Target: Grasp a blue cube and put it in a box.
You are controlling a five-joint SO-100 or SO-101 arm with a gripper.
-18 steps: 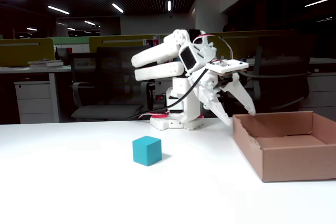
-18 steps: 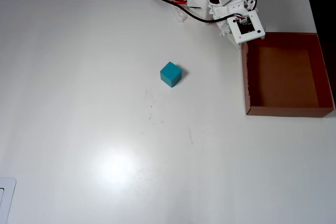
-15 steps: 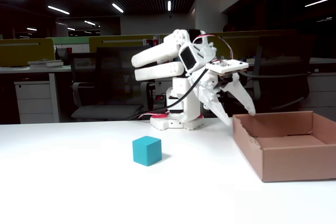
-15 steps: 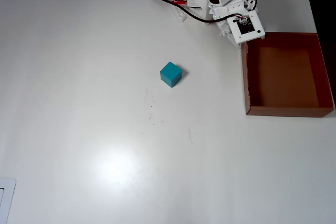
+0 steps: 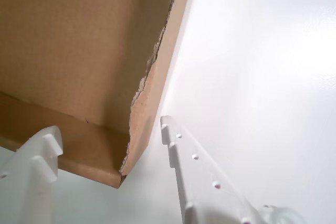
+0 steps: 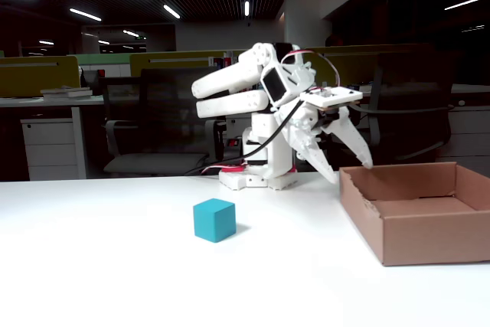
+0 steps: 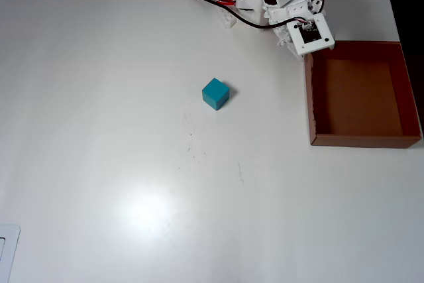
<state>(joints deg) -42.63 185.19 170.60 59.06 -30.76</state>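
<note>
The blue cube [image 6: 213, 220] is a small teal block with plain matte faces and crisp edges. It sits alone on the white counter [image 7: 99, 130], near the middle in the overhead view and well apart from everything else. Seen from above [image 7: 215, 93], it is turned slightly, its sides not square to the counter's edge.

The box [image 7: 311, 97] is a shallow brown cardboard tray with low walls, lying at the right of the overhead view with its open floor bare. The wall facing the cube has a ragged, torn top edge, which the wrist view shows close up [image 5: 152, 72]. Bare counter runs between cube and box, and all around the cube.

The white arm [image 6: 253, 89] stands at the far edge of the counter, folded forward. Its tool [image 6: 352, 170] hangs over the box's far-left corner as the fixed view shows it, jaws apart and empty. In the wrist view the two white fingers [image 5: 37, 156] straddle that corner of the box, one over the cardboard side and one over the counter beside it.
</note>
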